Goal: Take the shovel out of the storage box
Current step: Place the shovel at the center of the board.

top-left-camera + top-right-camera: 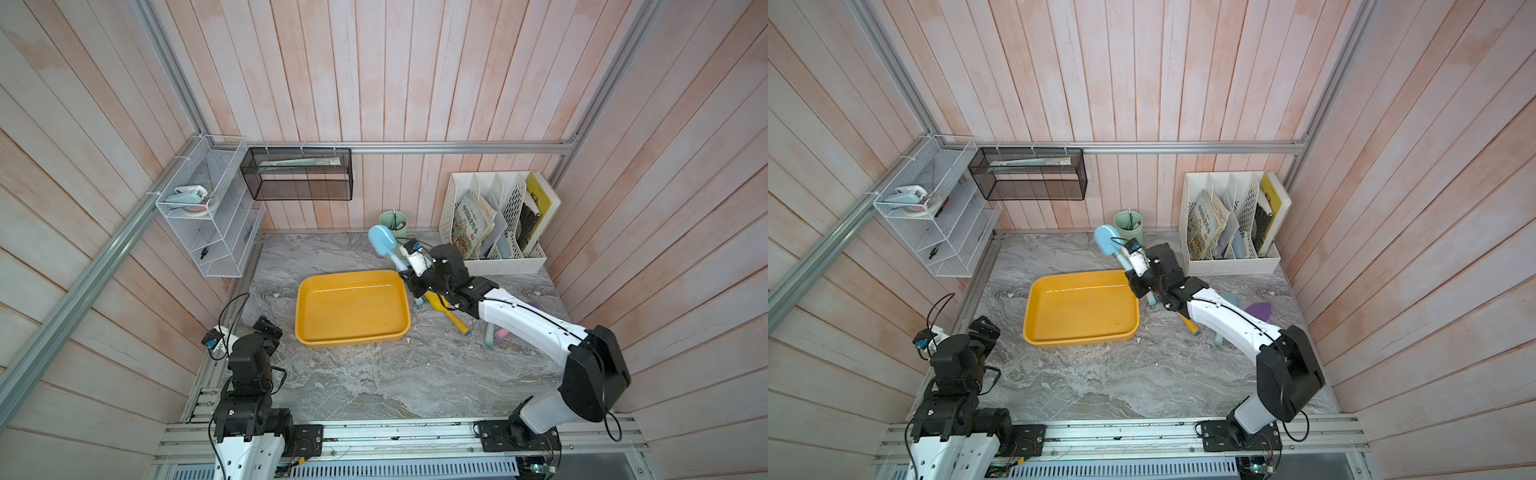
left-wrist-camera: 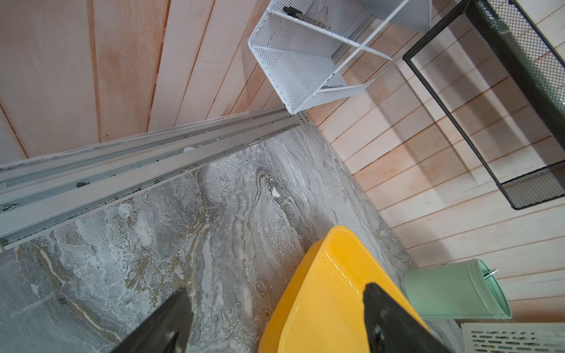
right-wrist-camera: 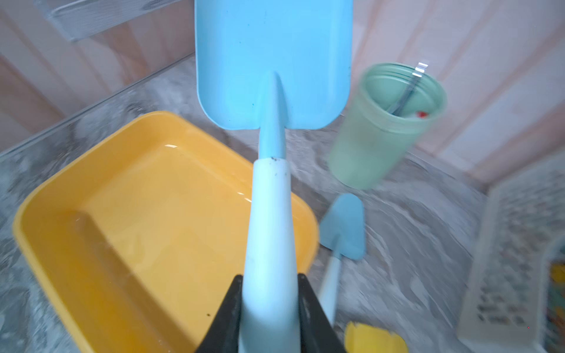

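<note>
— Where's the shovel now?

— The light-blue shovel (image 1: pixel 382 239) is in the air just above the middle of both top views. Its blade is raised toward the back wall, over the far right corner of the yellow storage box (image 1: pixel 349 311). It touches nothing in the box, which looks empty.

— What's holding it?

— The right gripper (image 3: pixel 269 278). Its 2 black fingers are pinched on the pale handle, well back from the blade. The left gripper (image 2: pixel 276 290) sits at the lower left of the top views, fingers spread, with nothing between them.

— So how would you finish this well?

— I'd carry it to the right, clear of the rim, and lay it on a bare patch of the marble table (image 1: pixel 374 374). Space is tight, though. 1 yellow shovel (image 1: pixel 436 303) and 1 teal pointed shovel (image 3: pixel 345 226) lie just beside the box's right side, and the mint-green cup (image 1: pixel 392 220) stands near the blade. With the grip that far back, I reckon the blade swings wide. So turn slowly, lower until the blade rests on the table, and only then let go.
</note>
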`<state>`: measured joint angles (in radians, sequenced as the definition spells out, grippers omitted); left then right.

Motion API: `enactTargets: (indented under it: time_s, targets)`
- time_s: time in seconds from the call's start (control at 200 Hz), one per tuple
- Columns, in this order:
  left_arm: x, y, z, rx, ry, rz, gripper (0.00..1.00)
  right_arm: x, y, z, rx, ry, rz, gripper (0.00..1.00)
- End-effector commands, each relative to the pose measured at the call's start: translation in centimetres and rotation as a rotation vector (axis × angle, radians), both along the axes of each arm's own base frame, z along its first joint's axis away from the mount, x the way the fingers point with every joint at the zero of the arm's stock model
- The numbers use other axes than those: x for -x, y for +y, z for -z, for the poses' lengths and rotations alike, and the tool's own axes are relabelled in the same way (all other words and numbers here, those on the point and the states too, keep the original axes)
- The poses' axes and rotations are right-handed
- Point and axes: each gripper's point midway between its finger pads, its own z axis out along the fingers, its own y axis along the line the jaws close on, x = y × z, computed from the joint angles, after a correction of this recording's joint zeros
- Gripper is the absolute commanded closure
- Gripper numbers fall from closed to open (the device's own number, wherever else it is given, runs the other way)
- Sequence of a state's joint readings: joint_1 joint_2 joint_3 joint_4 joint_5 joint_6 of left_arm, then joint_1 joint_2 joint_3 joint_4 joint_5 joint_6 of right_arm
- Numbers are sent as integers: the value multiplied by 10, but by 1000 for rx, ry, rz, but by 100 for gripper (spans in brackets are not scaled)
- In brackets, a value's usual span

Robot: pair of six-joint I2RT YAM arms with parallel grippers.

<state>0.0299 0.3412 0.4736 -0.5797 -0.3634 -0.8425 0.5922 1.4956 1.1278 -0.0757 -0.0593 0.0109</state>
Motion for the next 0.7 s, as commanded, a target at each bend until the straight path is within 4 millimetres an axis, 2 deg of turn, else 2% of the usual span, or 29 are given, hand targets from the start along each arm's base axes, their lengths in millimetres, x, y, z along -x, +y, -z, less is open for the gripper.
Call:
enactTargets:
  time_s: [0.0,0.085,0.17,0.24,0.365,0.695]
  targets:
    - [-7,-5,6,20,-4,25,10,-17,-82,6,-94,69,328,100]
    - [-12,-7,6,20,-3,40,10,-17,-149,5,-136,87,534,100]
    - [-14,-7,8,20,4,44,10,-8,-212,4,-173,80,746,100]
    - [-16,-8,10,22,7,48,10,2,-243,5,-219,82,837,100]
    - [-19,-10,15,36,9,57,10,10,-249,21,-235,149,812,100]
    - [-19,-10,15,34,14,55,10,18,-213,98,-167,389,641,100]
